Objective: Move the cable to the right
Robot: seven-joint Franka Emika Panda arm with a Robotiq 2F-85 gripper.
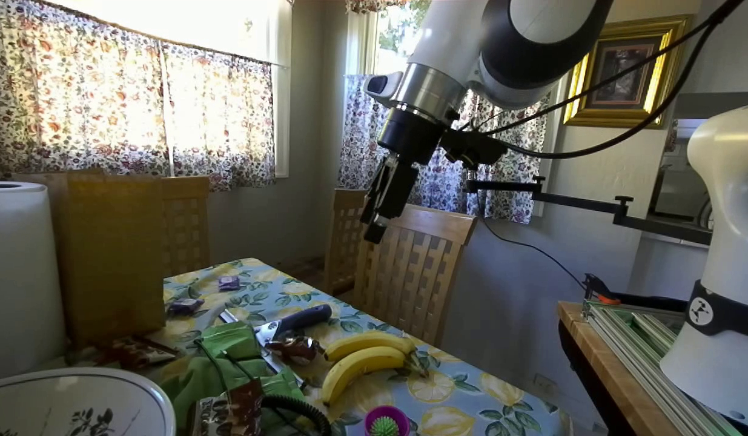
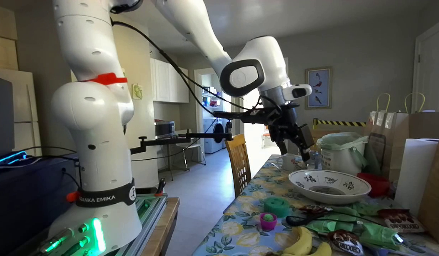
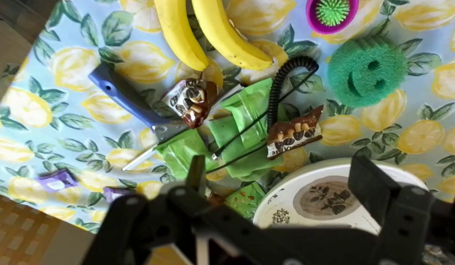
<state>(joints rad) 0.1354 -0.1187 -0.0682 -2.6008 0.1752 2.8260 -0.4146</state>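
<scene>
A black cable, partly coiled, lies on the table over green wrappers. Its coil shows in the wrist view (image 3: 273, 95) and in both exterior views (image 1: 304, 404) (image 2: 298, 221). Its straight part ends in a small metal plug (image 3: 214, 156). A brown snack packet (image 3: 295, 133) lies against the coil. No pale grey-white cord shows. My gripper (image 3: 278, 163) is open and empty, its fingers wide apart. In both exterior views the gripper (image 1: 374, 227) (image 2: 294, 152) hangs well above the table, apart from the cable.
Two bananas (image 3: 227, 36), a green sponge (image 3: 367, 71), a pink cup (image 3: 332, 14) and a blue-handled tool (image 3: 128, 95) lie near the cable. A large bowl (image 2: 329, 198) stands beside the wrappers. A paper towel roll (image 1: 19, 272) and a brown bag (image 1: 116, 254) stand tall at the table's side.
</scene>
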